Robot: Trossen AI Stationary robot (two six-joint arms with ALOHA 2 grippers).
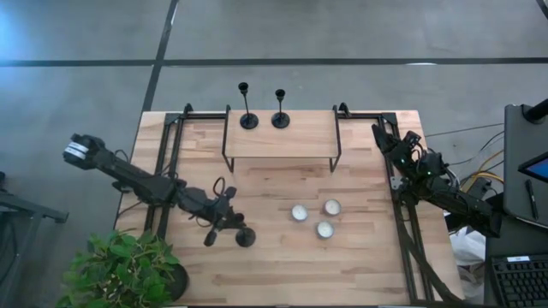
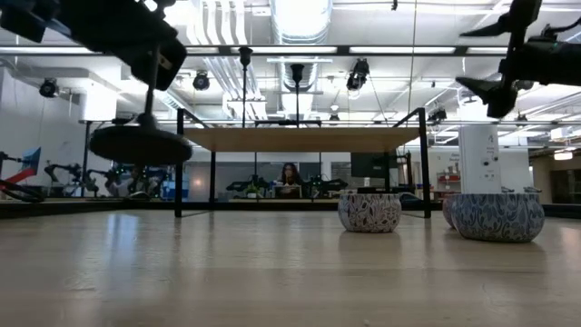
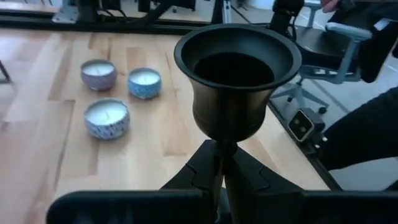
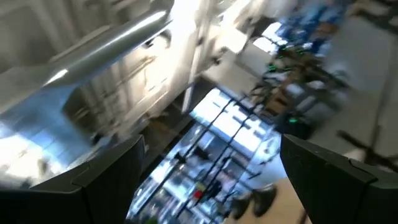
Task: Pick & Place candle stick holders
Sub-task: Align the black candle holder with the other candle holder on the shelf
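Note:
One black candle stick holder is in my left gripper, which is shut on it over the table's near left part. Its round base hangs above the tabletop. Two more candle stick holders stand upright on their bases on the wooden raised shelf at the far side. My right gripper is moving, raised at the far right, open, its fingers wide apart with nothing between them. My left gripper pinches the holder's thin stem between its two fingers, just under the cup. The fingers come nearly level from the table's left side and lie across the stem. The holder stands upright in the hold, lifted clear of the table.
Three small candles in patterned cups sit right of the held holder. A potted plant stands at the near left corner. Black frame rails run along both table sides.

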